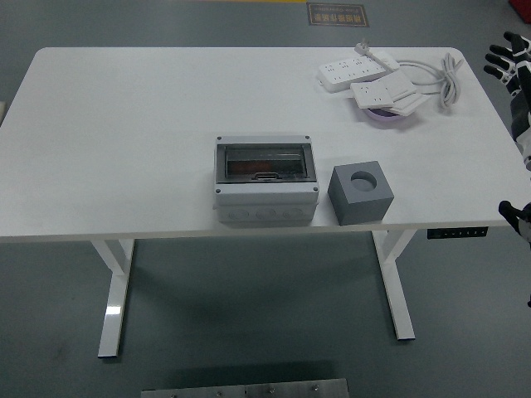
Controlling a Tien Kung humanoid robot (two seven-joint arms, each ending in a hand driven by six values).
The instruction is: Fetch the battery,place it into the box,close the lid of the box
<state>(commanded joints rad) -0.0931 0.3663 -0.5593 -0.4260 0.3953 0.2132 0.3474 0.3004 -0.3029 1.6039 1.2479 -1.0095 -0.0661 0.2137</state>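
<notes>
Off past the right edge of the white surface (pixel 124 124), the right hand (pixel 513 66) hangs in the air, fingers spread, holding nothing. Well left of it, near the front edge, the grey box (pixel 266 191) sits lid side up. Just right of the box stands a grey cube (pixel 360 192). No battery is visible.

The right hand (pixel 516 62) hangs off the counter's (pixel 124 133) far right edge, fingers spread, holding nothing. Just left of it lie white power strips (pixel 365 73) and a cable. Well left and nearer stand the grey block (pixel 360 192) and the closed box (pixel 265 181).
</notes>
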